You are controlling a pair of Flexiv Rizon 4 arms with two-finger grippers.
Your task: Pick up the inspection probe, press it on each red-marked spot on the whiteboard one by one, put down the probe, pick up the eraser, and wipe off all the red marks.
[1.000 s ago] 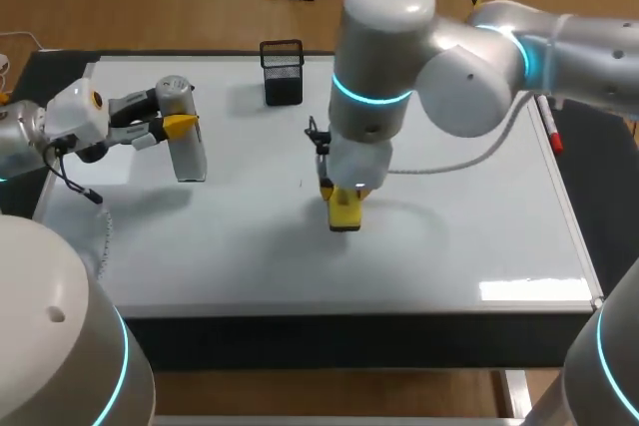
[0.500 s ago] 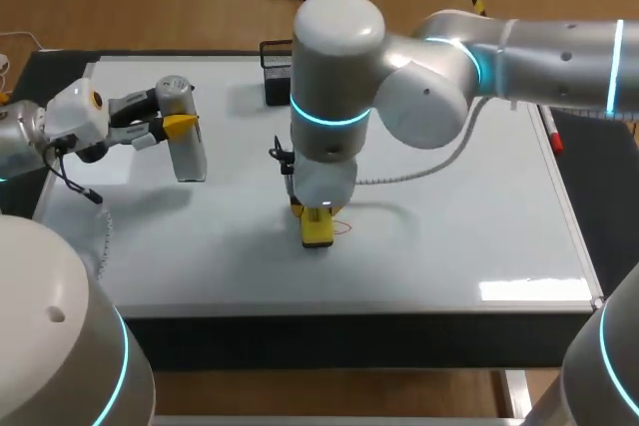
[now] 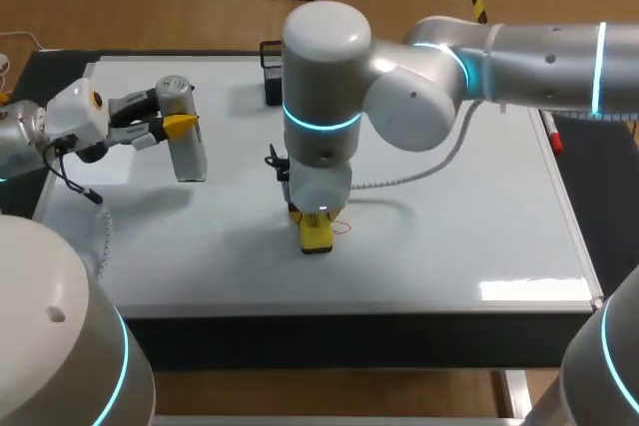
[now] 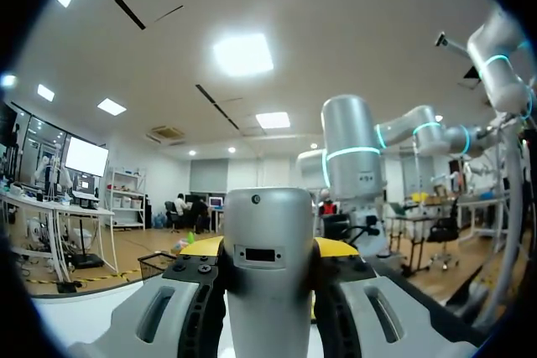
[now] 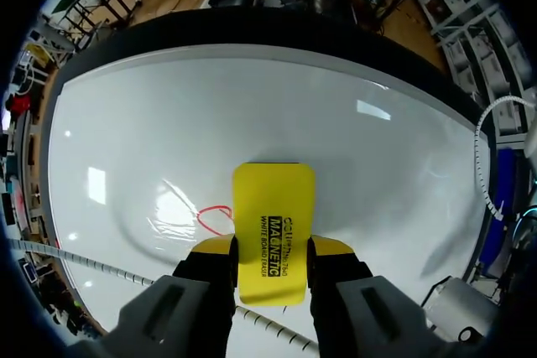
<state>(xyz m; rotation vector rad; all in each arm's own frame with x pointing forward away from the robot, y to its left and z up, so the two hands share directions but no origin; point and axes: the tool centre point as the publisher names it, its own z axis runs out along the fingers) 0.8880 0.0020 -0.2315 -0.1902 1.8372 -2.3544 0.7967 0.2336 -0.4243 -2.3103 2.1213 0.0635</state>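
Observation:
The grey inspection probe (image 3: 186, 143) stands upright over the whiteboard's (image 3: 469, 236) left part, with my left gripper (image 3: 176, 126) shut on its upper half. In the left wrist view the probe (image 4: 270, 241) fills the gap between the yellow-tipped fingers (image 4: 336, 248) of the left gripper (image 4: 268, 251). My right gripper (image 3: 316, 218) points straight down near the board's middle, shut on the yellow eraser (image 3: 317, 235), which lies flat on the board. A thin red mark (image 3: 342, 227) shows just right of the eraser. In the right wrist view the eraser (image 5: 273, 222) sits in the right gripper (image 5: 270, 251), the red mark (image 5: 214, 218) beside it.
A black mesh pen holder (image 3: 272, 72) stands at the board's far edge, partly hidden behind my right arm. A red marker (image 3: 550, 134) lies along the board's right edge. A coiled cable (image 3: 100, 231) hangs by my left arm.
My right arm has carried the eraser leftward and lowered it to the board. A red mark now shows beside it. The left arm and probe have not moved.

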